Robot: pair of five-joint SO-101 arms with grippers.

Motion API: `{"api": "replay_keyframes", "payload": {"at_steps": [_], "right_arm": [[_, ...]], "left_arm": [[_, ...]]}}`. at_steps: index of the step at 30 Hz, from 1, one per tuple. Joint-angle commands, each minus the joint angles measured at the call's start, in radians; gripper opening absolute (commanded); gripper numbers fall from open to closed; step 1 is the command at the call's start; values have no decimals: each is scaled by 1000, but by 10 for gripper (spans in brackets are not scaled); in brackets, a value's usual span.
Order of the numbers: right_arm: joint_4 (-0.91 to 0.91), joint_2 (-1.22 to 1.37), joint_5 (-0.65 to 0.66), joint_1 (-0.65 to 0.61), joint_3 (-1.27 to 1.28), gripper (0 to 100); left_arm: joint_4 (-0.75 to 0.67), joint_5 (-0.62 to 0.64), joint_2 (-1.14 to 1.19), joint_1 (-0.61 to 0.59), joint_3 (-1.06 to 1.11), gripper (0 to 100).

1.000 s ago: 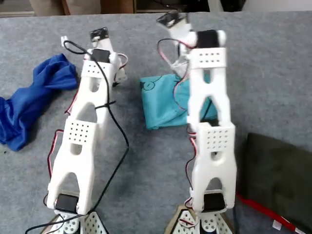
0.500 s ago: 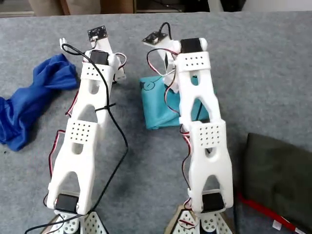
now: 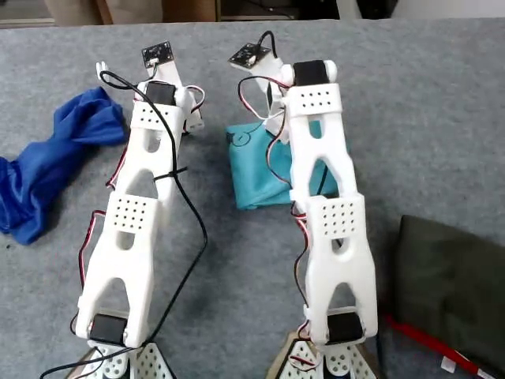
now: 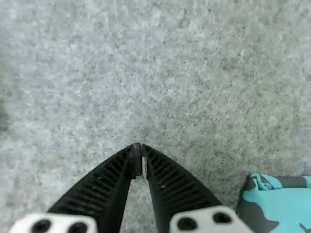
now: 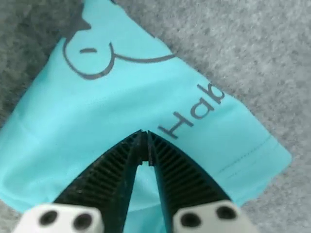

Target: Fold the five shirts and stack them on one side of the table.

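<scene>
A folded turquoise shirt with dark print lies at the table's middle, partly under my right arm. My right gripper is shut with nothing in it, directly over that turquoise shirt. A crumpled blue shirt lies at the left side. A dark folded shirt sits at the front right. My left gripper is shut over bare grey table, with a corner of the turquoise shirt beside it. My left arm stretches between the blue and turquoise shirts.
The table is covered in grey felt, with free room at the back right and front left. A red strip lies along the dark shirt's front edge. Loose black and red cables hang along both arms.
My right arm has swung left, its wrist now over the turquoise shirt's back left part. The left arm shifted only slightly and the shirts have not moved.
</scene>
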Motion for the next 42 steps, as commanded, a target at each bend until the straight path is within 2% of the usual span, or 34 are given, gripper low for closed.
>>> {"api": "replay_keyframes", "payload": {"at_steps": [1, 5, 11, 17, 26, 36, 42], "right_arm": [[-18, 10, 29, 12, -15, 5], [-11, 25, 37, 19, -15, 5], [71, 24, 120, 71, -16, 5], [78, -35, 126, 142, 7, 5], [78, -252, 160, 168, 329, 5], [77, -444, 206, 321, 611, 5], [77, -561, 216, 354, 728, 5]], "left_arm": [[8, 6, -18, 0, -51, 19], [8, 6, -18, 0, -51, 19], [6, 6, -18, 0, -51, 19], [6, 6, -18, 0, -51, 19], [3, 6, -16, 0, -51, 19], [3, 6, -16, 0, -51, 19], [3, 6, -16, 0, -51, 19]]}}
